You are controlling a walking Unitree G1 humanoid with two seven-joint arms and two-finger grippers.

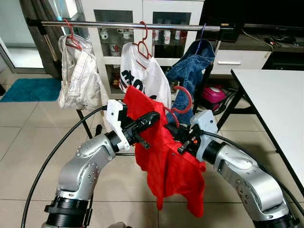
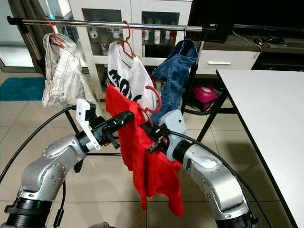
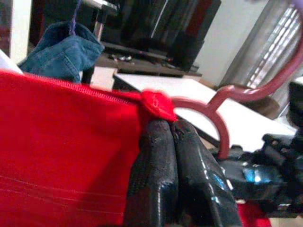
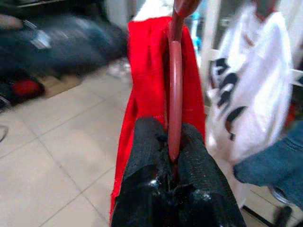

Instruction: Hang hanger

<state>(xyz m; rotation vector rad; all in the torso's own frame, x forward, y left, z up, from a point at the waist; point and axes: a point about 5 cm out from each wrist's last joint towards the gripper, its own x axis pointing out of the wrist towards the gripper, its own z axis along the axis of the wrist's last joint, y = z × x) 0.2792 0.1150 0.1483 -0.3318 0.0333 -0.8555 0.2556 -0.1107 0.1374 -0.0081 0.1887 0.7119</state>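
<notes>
tiled room, clothes rail (image 1: 142, 24) up past both grippers. right gripper (image 4: 171, 156) is clamped on the red hanger (image 1: 183, 102), left gripper (image 3: 175, 156) pinches the red shirt (image 1: 166, 161) at its collar. hanger's stiff and light, probably slick; shirt's floppy, so grip the plastic.

I see a white tabletop (image 1: 280, 99) on my right, teal mat (image 1: 31, 89) far left, glass-fronted cabinet (image 1: 142, 28) behind, pink object (image 1: 214, 93) on the floor
</notes>
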